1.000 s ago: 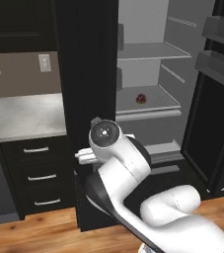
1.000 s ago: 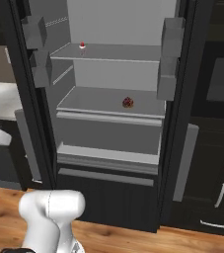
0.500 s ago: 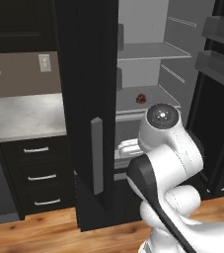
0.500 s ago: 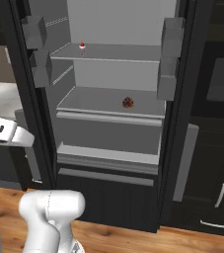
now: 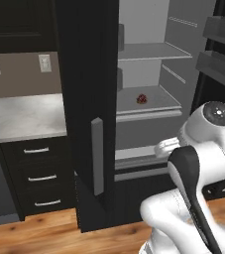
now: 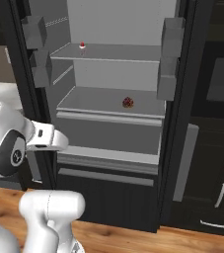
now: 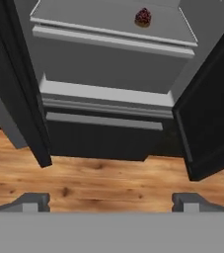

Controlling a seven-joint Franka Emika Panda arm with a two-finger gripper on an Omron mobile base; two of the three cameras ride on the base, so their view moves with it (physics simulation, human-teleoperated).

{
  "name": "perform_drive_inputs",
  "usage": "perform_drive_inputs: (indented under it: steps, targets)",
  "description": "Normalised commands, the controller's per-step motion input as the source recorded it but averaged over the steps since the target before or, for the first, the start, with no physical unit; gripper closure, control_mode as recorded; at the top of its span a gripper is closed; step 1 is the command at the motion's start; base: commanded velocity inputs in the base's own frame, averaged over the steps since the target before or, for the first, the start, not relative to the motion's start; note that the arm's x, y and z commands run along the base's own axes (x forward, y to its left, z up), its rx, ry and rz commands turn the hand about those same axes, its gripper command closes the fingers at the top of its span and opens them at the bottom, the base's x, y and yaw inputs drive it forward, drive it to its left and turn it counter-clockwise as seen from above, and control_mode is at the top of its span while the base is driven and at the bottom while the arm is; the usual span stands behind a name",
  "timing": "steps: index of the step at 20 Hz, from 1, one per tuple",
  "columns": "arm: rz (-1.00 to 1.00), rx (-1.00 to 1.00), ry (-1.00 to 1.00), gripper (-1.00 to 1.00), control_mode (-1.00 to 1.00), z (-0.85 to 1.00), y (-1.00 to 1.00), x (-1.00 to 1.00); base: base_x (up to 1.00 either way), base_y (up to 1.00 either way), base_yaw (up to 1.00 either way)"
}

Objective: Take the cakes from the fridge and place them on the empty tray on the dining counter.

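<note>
Inside, the fridge (image 6: 118, 74) stands with both doors swung wide. One of the cakes (image 6: 128, 103) sits on the middle shelf (image 6: 84, 104); a second cake (image 6: 82, 46), small and faint, seems to rest on the shelf above. Lower down, the gripper (image 7: 111, 201) hangs released, fingertips (image 7: 34, 200) spread wide above the wooden floor (image 7: 103, 180), grasping nothing.

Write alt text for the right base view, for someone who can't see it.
An open black fridge with a pale grey interior holds two tiny red-topped cakes: one on the upper shelf, one on the middle shelf. The robot's white arm stands at lower left.
</note>
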Motion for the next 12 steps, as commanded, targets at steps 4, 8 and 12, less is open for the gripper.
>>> perform_drive_inputs:
  steps: [4,8,12]
  targets:
    - [0.07,0.03,-0.02,-1.00,-1.00,-0.01,-0.17,0.00,0.00,0.00,0.00]
    - [0.45,0.00,-0.03,-1.00,-1.00,0.00,0.01,0.18,0.00,0.00,0.00]
    - [0.65,0.00,-0.17,-1.00,-1.00,0.00,0.00,0.37,0.00,0.00,0.00]
